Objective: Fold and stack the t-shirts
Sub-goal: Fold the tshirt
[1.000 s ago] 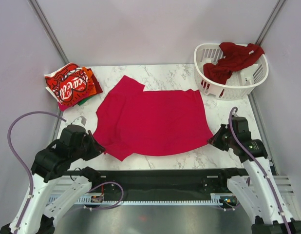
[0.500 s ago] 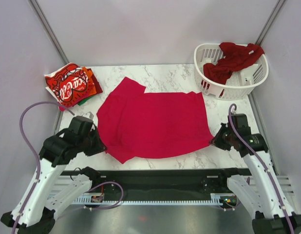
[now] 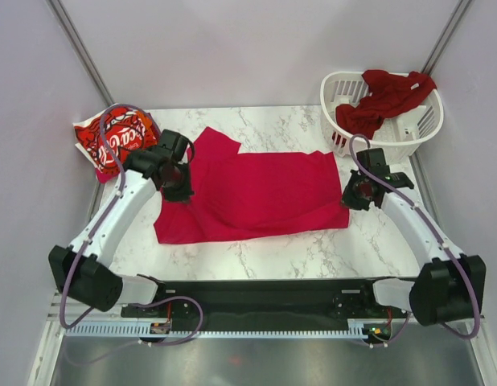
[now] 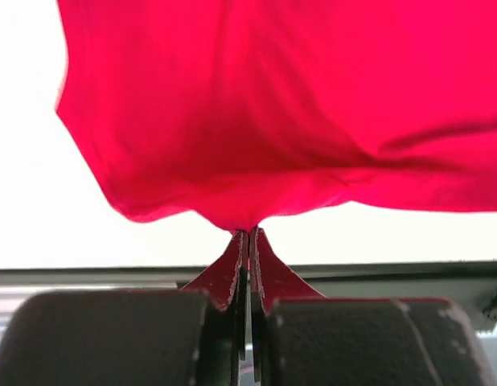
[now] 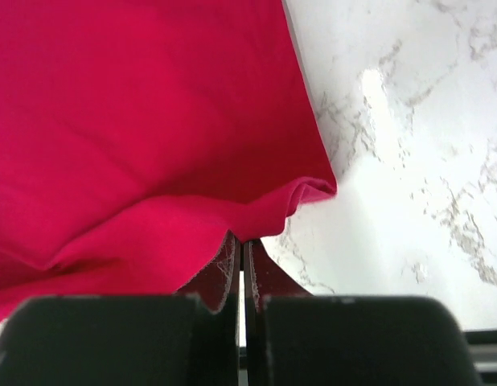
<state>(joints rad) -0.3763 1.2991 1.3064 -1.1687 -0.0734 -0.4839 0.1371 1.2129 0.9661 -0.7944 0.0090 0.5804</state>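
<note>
Hands: my left hand (image 3: 176,186) and right hand (image 3: 357,193) each pinch the plain bright red cloth t-shirt (image 3: 264,197) | Risk: uneven travel could skew my fold.

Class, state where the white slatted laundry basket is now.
Top view: the white slatted plastic laundry basket sits at the marble table's far right corner, holding a dark red t-shirt.

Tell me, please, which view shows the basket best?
The top view: the basket shows whole at the far right, holding a dark red shirt. Neither wrist view shows it.
</note>
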